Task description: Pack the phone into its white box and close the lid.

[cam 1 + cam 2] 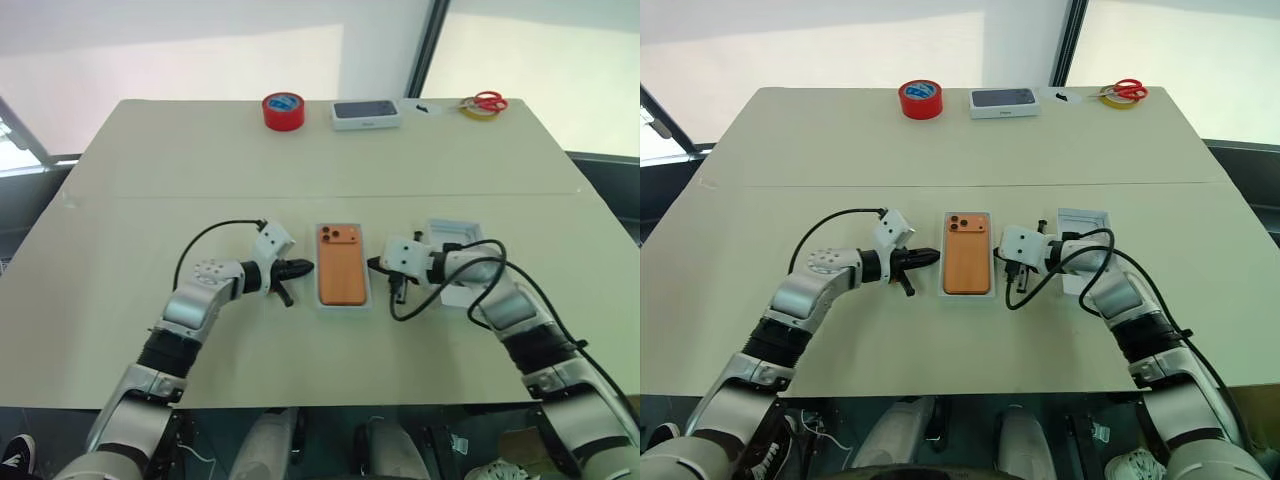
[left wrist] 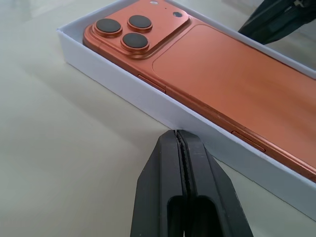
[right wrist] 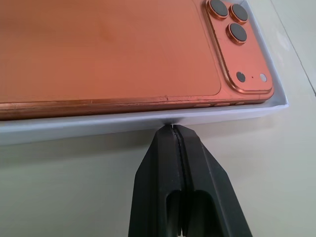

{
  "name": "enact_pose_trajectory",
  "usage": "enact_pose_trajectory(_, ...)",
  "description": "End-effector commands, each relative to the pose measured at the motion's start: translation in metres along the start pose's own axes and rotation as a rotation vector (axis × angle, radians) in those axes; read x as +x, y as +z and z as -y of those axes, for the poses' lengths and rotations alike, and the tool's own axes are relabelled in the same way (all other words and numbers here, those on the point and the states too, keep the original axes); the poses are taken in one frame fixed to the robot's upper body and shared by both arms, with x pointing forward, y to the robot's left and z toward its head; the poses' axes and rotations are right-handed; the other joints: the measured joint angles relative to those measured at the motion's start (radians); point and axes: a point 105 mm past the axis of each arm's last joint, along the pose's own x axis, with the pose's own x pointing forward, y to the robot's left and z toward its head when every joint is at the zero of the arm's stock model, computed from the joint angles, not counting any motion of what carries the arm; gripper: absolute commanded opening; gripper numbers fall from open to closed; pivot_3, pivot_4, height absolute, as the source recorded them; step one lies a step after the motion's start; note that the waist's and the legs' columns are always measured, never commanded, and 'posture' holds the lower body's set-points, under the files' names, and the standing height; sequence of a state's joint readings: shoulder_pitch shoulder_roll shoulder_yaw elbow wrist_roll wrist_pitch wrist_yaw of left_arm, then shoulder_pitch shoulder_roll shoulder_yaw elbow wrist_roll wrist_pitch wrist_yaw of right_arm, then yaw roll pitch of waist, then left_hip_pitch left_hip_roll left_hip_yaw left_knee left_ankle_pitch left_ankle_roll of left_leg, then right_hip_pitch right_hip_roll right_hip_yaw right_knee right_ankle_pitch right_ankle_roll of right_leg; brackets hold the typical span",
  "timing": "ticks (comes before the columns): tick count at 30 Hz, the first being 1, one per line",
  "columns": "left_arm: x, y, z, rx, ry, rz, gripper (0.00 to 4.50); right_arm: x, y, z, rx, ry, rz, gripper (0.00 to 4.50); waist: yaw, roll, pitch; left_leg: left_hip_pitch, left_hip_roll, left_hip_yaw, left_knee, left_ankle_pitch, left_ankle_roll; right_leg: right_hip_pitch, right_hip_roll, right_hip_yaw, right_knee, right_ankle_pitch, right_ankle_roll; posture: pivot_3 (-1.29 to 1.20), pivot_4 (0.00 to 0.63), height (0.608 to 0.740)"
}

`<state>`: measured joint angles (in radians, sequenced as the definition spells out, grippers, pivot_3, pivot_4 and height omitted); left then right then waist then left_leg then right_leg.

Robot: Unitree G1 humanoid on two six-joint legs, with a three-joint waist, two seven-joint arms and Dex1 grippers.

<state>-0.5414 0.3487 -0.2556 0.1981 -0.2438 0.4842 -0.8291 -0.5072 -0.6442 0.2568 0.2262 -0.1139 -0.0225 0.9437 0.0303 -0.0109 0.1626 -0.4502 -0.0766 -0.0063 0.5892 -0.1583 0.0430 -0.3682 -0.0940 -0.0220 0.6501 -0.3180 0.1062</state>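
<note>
A: Phone [image 1: 342, 265] sits back-up inside the white box [image 1: 343, 303], camera cluster toward the table's far edge. Box is mid-table, between the two arms.

B: So packing is done?

A: Looks so. In the wrist views the phone lies flat within the thin white walls. Lid [image 1: 455, 240] is not on yet; I take it to be the white shell just right of the box, partly behind the right arm.

B: Grippers?

A: Left gripper [image 2: 178, 140] has its fingers pressed together, holding nothing, tips right at the box's left long wall. Right gripper [image 3: 173, 131] likewise pinched together and empty, tips at the right long wall. Whether either truly touches the cardboard I cannot say.

B: Purpose?

A: Probably squaring or steadying the box from both sides. Remaining: fetch the lid, seat it over the base.

B: Other items?

A: Red tape roll [image 1: 283, 110], a sealed phone box [image 1: 366, 113] and red-handled scissors [image 1: 485, 102] along the far edge, well apart.
</note>
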Motion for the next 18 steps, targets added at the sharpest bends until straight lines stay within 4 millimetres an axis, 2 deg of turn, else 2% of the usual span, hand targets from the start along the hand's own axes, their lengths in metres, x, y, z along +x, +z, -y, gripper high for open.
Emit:
enact_pose_trajectory(1,0.026,0.008,0.029,0.027,-0.131,0.013,0.04,-0.016,0.005,0.004,-0.04,-0.015,0.009,0.0,0.008,0.0,0.0,0.0,0.0,0.0,0.001,0.0,0.0,0.0,0.0,0.0,0.0,0.0,0.0,0.0,0.15,0.738)
enact_pose_trajectory(5,0.039,0.015,0.043,0.045,-0.2,0.026,0.04,-0.034,-0.009,0.006,-0.025,-0.036,-0.041,0.0,0.012,0.0,0.0,-0.001,0.0,0.0,0.003,-0.001,0.002,0.001,-0.001,0.0,0.0,0.0,0.0,0.0,0.15,0.738)
enact_pose_trajectory(9,0.054,0.017,0.042,0.064,-0.194,0.02,0.04,-0.048,-0.017,0.0,-0.012,-0.026,-0.073,0.0,0.013,0.0,0.0,-0.001,0.0,0.0,0.005,-0.002,0.003,0.002,-0.001,-0.001,-0.001,0.0,0.0,0.0,0.15,0.738)
enact_pose_trajectory(18,0.065,0.017,0.055,0.074,-0.259,0.025,0.04,-0.066,-0.03,-0.002,-0.013,-0.054,-0.135,0.0,0.011,0.0,0.0,-0.002,0.0,0.0,0.007,-0.002,0.003,0.003,-0.001,-0.001,-0.001,0.0,0.0,0.0,0.15,0.738)
